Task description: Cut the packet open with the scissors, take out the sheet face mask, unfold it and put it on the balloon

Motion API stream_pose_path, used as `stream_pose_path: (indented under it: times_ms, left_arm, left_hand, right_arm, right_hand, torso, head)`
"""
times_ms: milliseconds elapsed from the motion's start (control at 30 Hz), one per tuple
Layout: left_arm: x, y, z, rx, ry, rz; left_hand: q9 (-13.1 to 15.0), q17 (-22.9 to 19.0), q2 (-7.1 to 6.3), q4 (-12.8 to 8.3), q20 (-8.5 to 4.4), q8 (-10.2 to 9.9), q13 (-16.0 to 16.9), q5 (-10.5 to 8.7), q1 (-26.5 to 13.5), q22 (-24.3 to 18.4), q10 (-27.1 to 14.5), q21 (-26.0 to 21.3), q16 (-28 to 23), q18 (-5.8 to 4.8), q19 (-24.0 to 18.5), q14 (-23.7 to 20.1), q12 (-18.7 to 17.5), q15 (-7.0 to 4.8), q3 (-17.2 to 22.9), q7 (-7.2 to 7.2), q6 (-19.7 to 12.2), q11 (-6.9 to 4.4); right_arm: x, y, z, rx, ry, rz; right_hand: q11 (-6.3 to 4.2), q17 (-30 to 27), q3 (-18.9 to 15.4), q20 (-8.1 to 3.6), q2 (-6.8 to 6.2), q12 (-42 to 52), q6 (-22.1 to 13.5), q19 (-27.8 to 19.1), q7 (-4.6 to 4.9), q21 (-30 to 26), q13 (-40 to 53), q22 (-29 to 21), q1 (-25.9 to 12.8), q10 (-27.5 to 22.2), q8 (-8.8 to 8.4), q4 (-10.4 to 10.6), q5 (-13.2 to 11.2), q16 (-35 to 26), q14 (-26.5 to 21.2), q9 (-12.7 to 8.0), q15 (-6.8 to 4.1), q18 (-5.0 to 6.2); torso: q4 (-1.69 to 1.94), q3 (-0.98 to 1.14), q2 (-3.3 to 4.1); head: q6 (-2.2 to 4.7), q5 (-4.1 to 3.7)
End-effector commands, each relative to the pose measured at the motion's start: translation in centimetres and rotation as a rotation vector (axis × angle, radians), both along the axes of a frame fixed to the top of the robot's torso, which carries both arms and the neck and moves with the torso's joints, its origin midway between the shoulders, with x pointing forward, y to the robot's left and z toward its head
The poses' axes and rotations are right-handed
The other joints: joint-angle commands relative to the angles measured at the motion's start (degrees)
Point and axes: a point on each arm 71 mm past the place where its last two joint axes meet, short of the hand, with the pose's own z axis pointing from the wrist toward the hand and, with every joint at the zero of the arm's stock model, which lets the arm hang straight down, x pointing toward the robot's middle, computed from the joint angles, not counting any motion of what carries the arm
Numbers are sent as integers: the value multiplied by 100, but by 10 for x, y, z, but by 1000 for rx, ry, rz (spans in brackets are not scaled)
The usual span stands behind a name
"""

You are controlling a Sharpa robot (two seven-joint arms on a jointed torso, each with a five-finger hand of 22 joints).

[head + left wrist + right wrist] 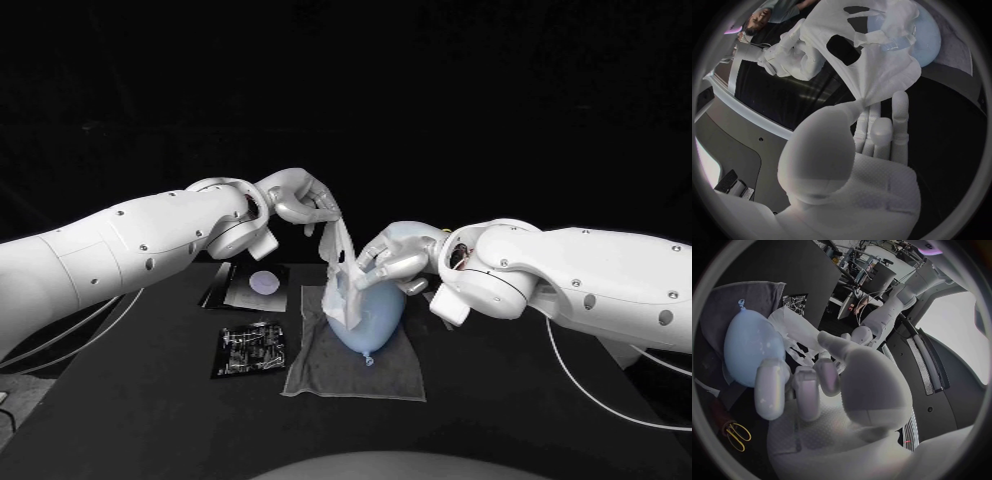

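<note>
- Head view: the left hand (296, 200) is raised above the surface (144, 400) and pinches the top edge of the sheet face mask (340, 265). The mask hangs as a long, thin, translucent white strip.
- The mask's lower part drapes against the left flank of the pale blue balloon (387, 315). The balloon lies on a grey cloth (397, 375) with its knot toward the robot.
- The right hand (392, 262) is in tight at the balloon's upper side, fingers closed on the mask's middle.
- To the left of the cloth lies the black packet (248, 350) with silvery print. Behind it sits a black card (231, 292) bearing a pale disc.
- Left wrist view: here the mask is spread wide and shows its dark cut-out holes, which the head view hides edge-on. One corner narrows to a point clamped at the left fingers (900, 115). The right hand clutches the far edge, with the balloon just behind the sheet.
- Right wrist view: the balloon's full oval and tied neck are plain on the cloth. The crumpled mask runs from beside it into the right hand's curled fingers. This view also catches yellow-handled scissors (734, 435) lying on the surface near that wrist.
</note>
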Motion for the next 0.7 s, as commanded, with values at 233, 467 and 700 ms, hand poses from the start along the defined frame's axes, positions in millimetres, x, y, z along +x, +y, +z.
stream_pose_path:
  times_ms: [233,467,700]
  left_arm:
    - [6,-9,-4,32,16,-33]
    - [8,-20,-8,41,35,-65]
    - [8,-28,-13,47,39,-75]
  left_hand:
    - [359,-1,36,-11,-9,23,8,16,2,11,8,-6,24,59,-19,41,-45,5,46,20,-7,3]
    - [367,-1,33,-15,-9,22,8,16,1,12,5,-5,25,59,-21,38,-49,7,49,22,-13,4]
    - [373,-6,32,-18,-8,22,8,15,1,13,2,-4,26,58,-23,35,-52,8,53,24,-19,5]
  right_arm:
    - [8,-19,-4,-49,-8,-54]
    - [15,-28,-9,-93,2,-78]
    - [15,-33,-14,-122,12,-88]
  right_hand:
    - [-63,1509,4,-12,-22,-10,0,264,4,-18,444,1131,13,230,13,20,21,24,619,6,-31,-22]
    - [-64,1509,4,-12,-21,1,0,265,3,-16,451,1131,17,233,14,19,21,24,619,7,-32,-23]
    - [-64,1509,3,-12,-23,-6,1,267,3,-10,448,1133,22,231,17,17,22,24,619,8,-33,-24]
  torso:
    - [4,-1,0]
    - [6,-12,1]
    - [13,-3,4]
  head:
    - [-43,-49]
    - [-94,-88]
    - [-159,-128]
